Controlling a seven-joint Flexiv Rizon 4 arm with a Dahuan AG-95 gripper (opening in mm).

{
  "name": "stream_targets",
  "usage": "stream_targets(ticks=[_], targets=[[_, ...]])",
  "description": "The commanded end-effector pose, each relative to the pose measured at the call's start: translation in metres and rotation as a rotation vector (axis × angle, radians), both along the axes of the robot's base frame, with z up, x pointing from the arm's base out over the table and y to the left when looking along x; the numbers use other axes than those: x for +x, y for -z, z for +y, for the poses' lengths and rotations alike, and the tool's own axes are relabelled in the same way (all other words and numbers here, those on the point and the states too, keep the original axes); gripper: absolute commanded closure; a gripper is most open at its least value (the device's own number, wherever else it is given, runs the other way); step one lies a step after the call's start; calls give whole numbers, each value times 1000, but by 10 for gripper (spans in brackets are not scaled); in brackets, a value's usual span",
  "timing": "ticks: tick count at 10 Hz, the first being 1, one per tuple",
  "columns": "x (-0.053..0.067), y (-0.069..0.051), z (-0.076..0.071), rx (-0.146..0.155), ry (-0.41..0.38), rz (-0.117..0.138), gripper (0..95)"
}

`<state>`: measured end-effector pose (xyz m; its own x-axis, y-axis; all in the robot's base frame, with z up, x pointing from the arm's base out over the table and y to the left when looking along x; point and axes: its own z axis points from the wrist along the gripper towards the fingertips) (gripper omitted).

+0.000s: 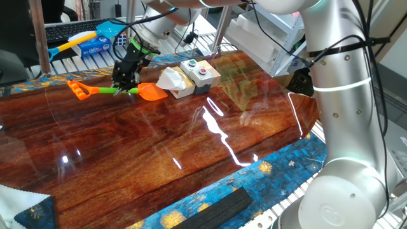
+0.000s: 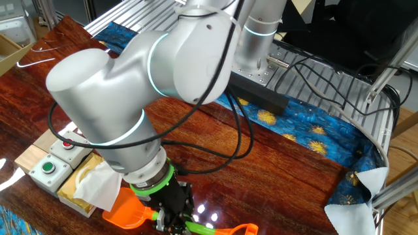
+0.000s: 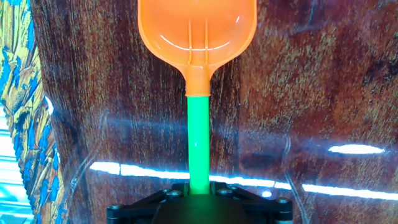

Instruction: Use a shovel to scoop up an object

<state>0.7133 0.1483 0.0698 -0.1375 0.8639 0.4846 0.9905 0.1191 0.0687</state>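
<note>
The shovel (image 1: pixel 108 90) lies low over the wooden table, with its orange blade (image 1: pixel 151 92) pointing at the object and its orange D-handle (image 1: pixel 79 90) at the left. My gripper (image 1: pixel 125 81) is shut on the shovel's lime-green shaft. In the hand view the shaft (image 3: pixel 199 140) runs up from between the jaws to the blade (image 3: pixel 196 31). The object (image 1: pixel 173 81), a tan box with white tissue, sits just right of the blade; it also shows in the other fixed view (image 2: pixel 88 188), next to the blade (image 2: pixel 127 212).
A grey box with red and green buttons (image 1: pixel 199 72) stands right behind the object, touching it. A blue scoop with a yellow handle (image 1: pixel 82 37) and a tissue pack (image 1: pixel 95 46) lie on the rack behind. A blue patterned cloth (image 1: pixel 210 200) edges the table.
</note>
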Motion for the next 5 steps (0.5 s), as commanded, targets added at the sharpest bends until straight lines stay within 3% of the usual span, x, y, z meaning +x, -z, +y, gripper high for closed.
stream_targets(ticks=[1, 5], targets=[[-2, -1, -1, 2, 1, -1, 950], [-1, 0, -5, -3, -9, -7, 950]])
